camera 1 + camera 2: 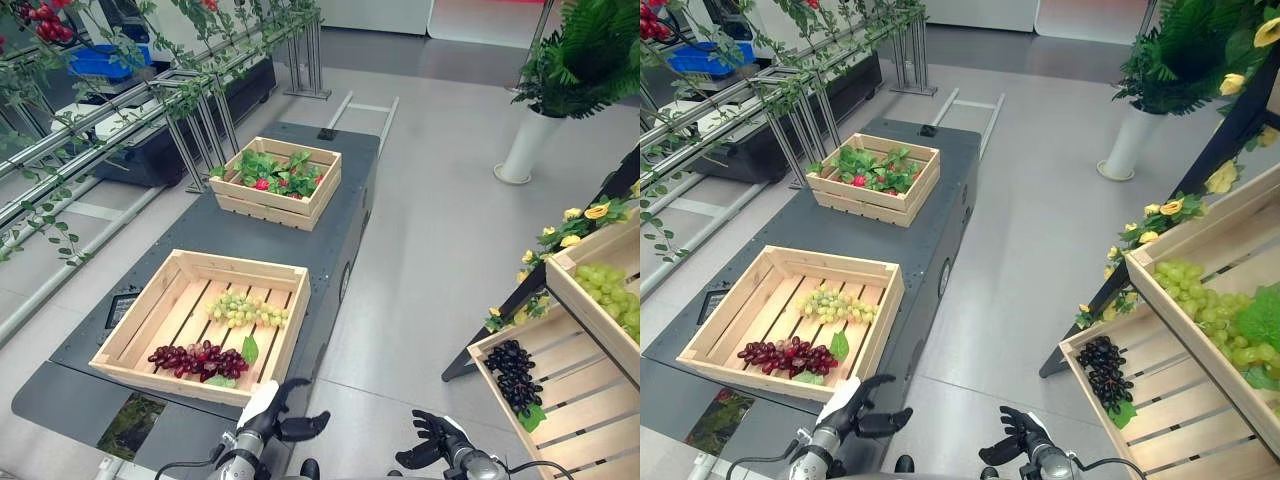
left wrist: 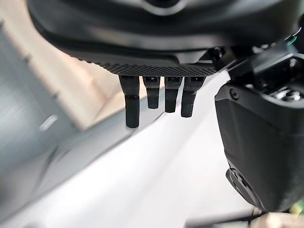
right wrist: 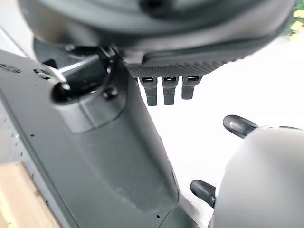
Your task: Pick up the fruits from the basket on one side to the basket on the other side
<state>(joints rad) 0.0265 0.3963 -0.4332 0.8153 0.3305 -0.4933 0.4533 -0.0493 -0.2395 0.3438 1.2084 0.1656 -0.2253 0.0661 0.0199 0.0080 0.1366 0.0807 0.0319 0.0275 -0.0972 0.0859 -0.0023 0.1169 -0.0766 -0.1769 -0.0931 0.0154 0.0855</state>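
Wooden crate (image 1: 150,320) on the table (image 1: 345,200) ahead of our left hand (image 1: 268,412) holds purple grapes (image 1: 198,359) and green grapes (image 1: 246,310). Both hands, the right hand (image 1: 432,440) included, hang relaxed and empty.

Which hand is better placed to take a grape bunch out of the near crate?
Probably the left hand: it hovers open just off the near crate by the red grapes; the right hand hangs over the floor.
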